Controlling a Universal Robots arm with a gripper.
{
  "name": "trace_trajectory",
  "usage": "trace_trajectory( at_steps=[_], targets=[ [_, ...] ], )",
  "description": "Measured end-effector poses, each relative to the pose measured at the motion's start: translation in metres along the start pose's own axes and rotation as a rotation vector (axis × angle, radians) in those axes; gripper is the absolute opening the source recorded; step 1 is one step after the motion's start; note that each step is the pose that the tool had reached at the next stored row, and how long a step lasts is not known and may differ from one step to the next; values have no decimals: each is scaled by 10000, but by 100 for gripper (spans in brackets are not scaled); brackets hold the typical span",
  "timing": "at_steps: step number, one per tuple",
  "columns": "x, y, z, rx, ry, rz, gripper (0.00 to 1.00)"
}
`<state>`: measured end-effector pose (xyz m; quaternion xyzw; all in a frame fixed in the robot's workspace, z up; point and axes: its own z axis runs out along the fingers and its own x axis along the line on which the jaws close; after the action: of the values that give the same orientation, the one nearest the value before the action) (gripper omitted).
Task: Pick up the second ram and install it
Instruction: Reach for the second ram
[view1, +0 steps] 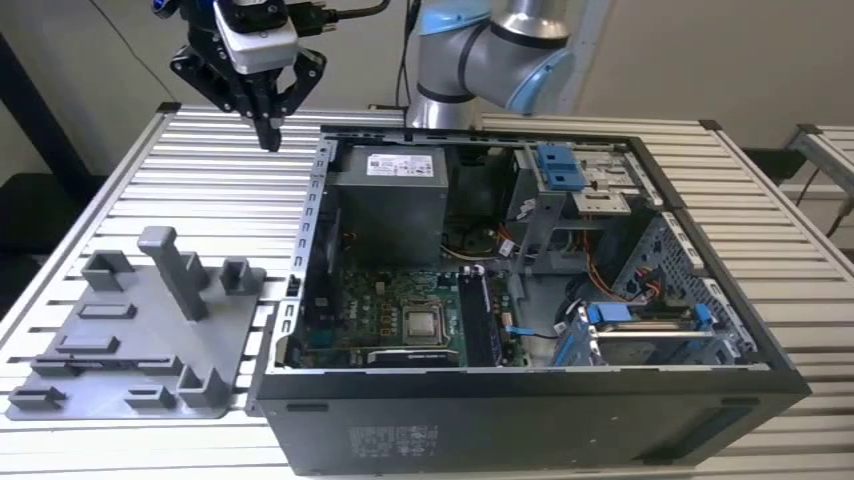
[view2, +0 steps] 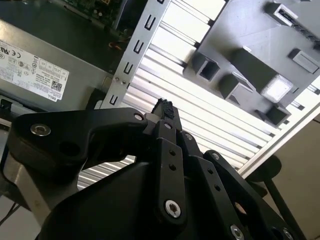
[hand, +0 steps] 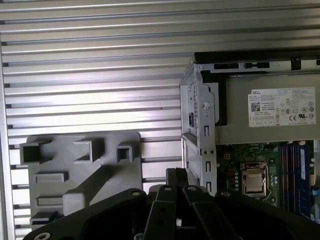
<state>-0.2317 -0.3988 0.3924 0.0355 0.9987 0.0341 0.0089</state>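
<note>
An open computer case (view1: 534, 420) lies on the desk (view1: 120, 190), and a fixture plate (view1: 134, 375) lies just beside it on the exterior view's left, with an upright post (view1: 174, 270) standing on the plate. Inside the case the power supply (view1: 387, 200) sits at the far end, the motherboard (view1: 360, 300) nearer, and the drive bays (view1: 587, 190) toward that view's right. The jaws hang above the desk behind the plate, near the case's far corner.

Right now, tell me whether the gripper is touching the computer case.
Apart. The exterior view shows the gripper hanging clear of the computer case, with bare table slats between them.
</note>
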Motion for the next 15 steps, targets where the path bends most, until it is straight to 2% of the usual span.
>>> trace_trajectory(
  at_steps=[3,7,15],
  targets=[
    [4,0,0,1,1,1,11],
    [70,-5,-2,0,0,0,11],
    [155,-11,-3,0,0,1,11]
  ],
)
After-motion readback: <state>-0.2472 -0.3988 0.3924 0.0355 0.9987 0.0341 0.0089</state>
